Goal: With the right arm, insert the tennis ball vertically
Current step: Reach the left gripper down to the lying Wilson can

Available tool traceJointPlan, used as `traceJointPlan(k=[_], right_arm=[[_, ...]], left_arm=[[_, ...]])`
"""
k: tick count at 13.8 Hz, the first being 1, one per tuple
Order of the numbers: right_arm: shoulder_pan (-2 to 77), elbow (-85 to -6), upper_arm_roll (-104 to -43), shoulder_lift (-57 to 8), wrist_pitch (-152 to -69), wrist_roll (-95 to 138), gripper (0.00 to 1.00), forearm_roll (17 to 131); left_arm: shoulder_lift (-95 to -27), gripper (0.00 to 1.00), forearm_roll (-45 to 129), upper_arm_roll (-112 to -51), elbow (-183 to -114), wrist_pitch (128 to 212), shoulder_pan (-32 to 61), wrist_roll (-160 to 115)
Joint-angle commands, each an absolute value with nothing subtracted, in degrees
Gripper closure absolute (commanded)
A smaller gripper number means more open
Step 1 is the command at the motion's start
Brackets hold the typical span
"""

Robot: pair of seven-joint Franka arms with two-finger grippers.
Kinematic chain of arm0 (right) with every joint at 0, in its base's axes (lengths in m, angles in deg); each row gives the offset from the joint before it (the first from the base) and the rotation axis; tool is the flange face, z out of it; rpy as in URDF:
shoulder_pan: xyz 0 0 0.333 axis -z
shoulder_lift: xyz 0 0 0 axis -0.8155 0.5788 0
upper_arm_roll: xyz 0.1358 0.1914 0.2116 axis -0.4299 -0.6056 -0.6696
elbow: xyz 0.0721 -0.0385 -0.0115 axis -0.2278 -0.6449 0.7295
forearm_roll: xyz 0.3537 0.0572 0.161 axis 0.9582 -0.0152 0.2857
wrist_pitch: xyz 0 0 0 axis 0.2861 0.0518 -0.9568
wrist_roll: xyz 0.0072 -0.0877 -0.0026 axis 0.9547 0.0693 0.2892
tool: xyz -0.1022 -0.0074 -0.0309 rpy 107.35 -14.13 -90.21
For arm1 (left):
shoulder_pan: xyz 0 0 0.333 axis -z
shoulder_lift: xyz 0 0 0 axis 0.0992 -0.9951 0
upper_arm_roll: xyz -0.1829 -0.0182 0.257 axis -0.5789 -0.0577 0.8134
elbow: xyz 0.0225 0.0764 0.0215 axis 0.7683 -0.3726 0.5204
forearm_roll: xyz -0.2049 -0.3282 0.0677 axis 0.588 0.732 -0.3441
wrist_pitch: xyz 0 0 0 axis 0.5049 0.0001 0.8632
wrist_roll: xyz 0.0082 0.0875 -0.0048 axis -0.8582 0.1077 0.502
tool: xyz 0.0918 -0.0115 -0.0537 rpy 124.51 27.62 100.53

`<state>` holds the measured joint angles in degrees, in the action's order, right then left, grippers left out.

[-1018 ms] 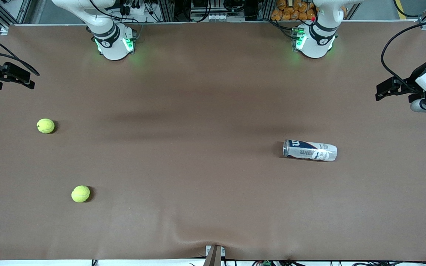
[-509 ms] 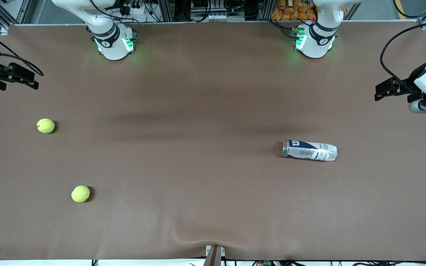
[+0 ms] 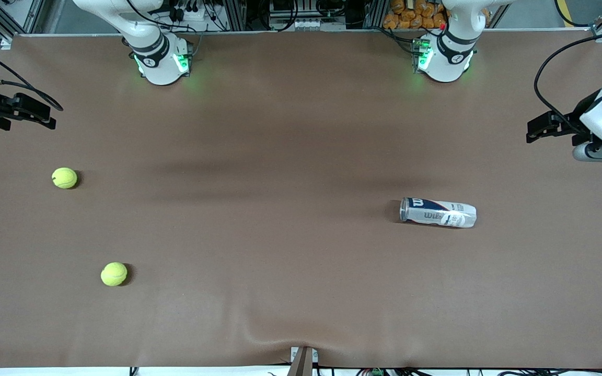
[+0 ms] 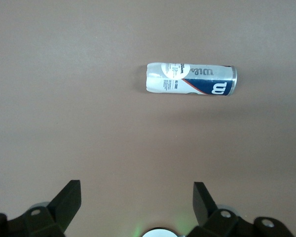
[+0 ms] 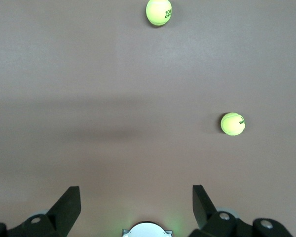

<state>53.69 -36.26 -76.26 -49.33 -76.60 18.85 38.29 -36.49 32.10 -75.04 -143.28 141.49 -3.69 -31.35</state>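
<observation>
Brown table cover (image 3: 301,156), rumpled at near edge.

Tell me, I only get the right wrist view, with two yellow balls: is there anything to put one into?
Observer: Yes. A tennis ball can lies on its side on the table, toward the left arm's end.
Operator: Is the other arm touching it?
Observer: No. The left claw hangs open and empty over that end's edge, apart from it.
Operator: Which ball is closer to my claw?
Observer: The right claw, open, is over its own end's edge; the ball farther from the front camera is closer.
</observation>
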Motion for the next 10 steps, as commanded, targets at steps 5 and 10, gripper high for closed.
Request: traceJointPlan(k=[5,10], right_arm=[[54.9,-36.1,-76.3,-49.3,-75.9,18.7,0.0,38.2],[54.6,-36.4,-76.3,-48.4,-76.0,18.5,0.0,38.2]], left_arm=[[-39.6,0.0,30.9,-75.4,-145.5,141.1,-3.6,-31.4],[-42.2,0.0,30.8,-75.7,-145.9,141.6,-2.2,-31.4]])
